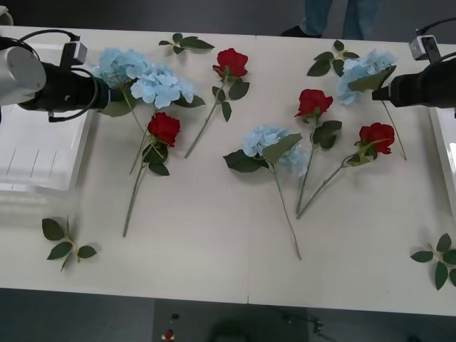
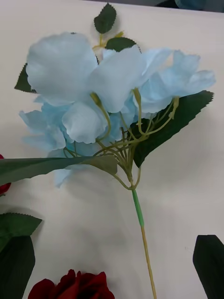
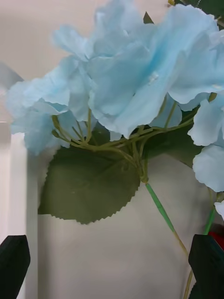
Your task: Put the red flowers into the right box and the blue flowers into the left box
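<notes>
Front view shows the white worktop [image 1: 214,235] strewn with flowers, both arms reaching in low from the sides. The left claw [image 1: 107,91] sits at the far-left cluster of blue flowers [image 1: 146,78], two pale heads lying side by side just beside the left box [image 1: 35,153], a shallow ribbed tray at the worktop's left edge. In the left wrist view the claw's black fingertips [image 3: 14,261] stand wide apart at the corners, open and holding nothing, with a blue head [image 3: 140,74], its big serrated leaf [image 3: 88,187] and green stem [image 3: 161,210] lying between them on the surface. The right claw [image 1: 381,91] hovers at another blue flower [image 1: 363,71] near the far-right edge, close to the sliver of the right box [image 1: 447,153]. The right wrist view shows that bloom [image 2: 102,93] and its stem [image 2: 140,219] spread on the worktop, with a dark fingertip [image 2: 210,261] at each lower corner, so the claw looks open and empty. A fourth blue head [image 1: 267,142] lies mid-worktop. The red flowers [image 1: 231,63] are scattered among them: one far centre, one at the left [image 1: 164,128], two right of centre [image 1: 313,102] [image 1: 377,135]. Loose leaf sprigs [image 1: 65,242] rest near the corners.
</notes>
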Action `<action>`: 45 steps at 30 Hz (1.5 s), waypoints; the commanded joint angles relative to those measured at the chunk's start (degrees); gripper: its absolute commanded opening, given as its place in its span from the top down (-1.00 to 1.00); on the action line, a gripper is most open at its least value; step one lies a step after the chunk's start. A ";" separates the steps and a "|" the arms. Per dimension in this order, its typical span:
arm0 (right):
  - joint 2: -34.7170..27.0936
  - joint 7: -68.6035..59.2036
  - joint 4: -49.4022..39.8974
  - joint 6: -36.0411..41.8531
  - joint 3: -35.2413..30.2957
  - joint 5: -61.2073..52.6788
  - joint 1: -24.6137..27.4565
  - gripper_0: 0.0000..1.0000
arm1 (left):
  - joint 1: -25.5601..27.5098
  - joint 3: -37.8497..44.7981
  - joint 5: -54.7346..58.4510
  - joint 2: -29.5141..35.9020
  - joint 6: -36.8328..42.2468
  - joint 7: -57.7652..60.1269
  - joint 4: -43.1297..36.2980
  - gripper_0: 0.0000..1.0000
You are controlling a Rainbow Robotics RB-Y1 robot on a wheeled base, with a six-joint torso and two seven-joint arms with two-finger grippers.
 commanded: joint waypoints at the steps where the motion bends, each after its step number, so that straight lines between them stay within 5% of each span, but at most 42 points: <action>1: 4.23 -5.58 5.59 -1.06 -1.61 4.48 -0.66 -1.00 | -1.89 0.63 -1.72 -1.03 -0.93 3.25 -0.81 -1.00; 19: 19.87 -17.01 25.37 -8.18 -1.61 23.81 -0.04 -1.00 | -1.89 0.71 -23.34 -11.31 -1.81 15.82 -1.24 -0.98; 23: 22.25 -19.91 28.71 -9.67 -1.52 27.68 0.22 -1.00 | -1.89 0.71 -27.38 -12.54 -1.81 16.79 -1.24 -0.38; 27: 24.18 -23.69 30.73 -9.85 -1.44 32.95 1.10 -1.00 | -1.89 0.71 -29.93 -13.07 -1.81 17.49 -1.24 0.97; 39: 25.85 -29.84 30.91 -15.21 -1.44 40.42 5.32 -0.97 | -1.71 0.80 -28.79 -10.26 -2.16 17.58 -6.08 1.00; 41: 25.85 -30.10 30.91 -15.39 -1.44 40.42 5.41 0.41 | -1.62 0.71 -28.08 -8.23 -2.16 17.58 -9.07 1.00; 42: 25.85 -30.28 30.91 -15.47 -1.44 40.42 5.41 0.77 | -1.62 0.80 -27.56 -7.53 -2.08 17.58 -10.03 1.00; 43: 25.85 -30.37 30.91 -15.47 -1.44 40.42 5.41 1.00 | -1.71 0.80 -26.15 -6.21 -2.16 17.58 -11.35 1.00; 45: 25.85 -30.54 30.82 -15.47 -1.44 40.34 5.41 1.00 | -1.71 0.89 -23.78 -3.75 -2.08 17.58 -13.64 1.00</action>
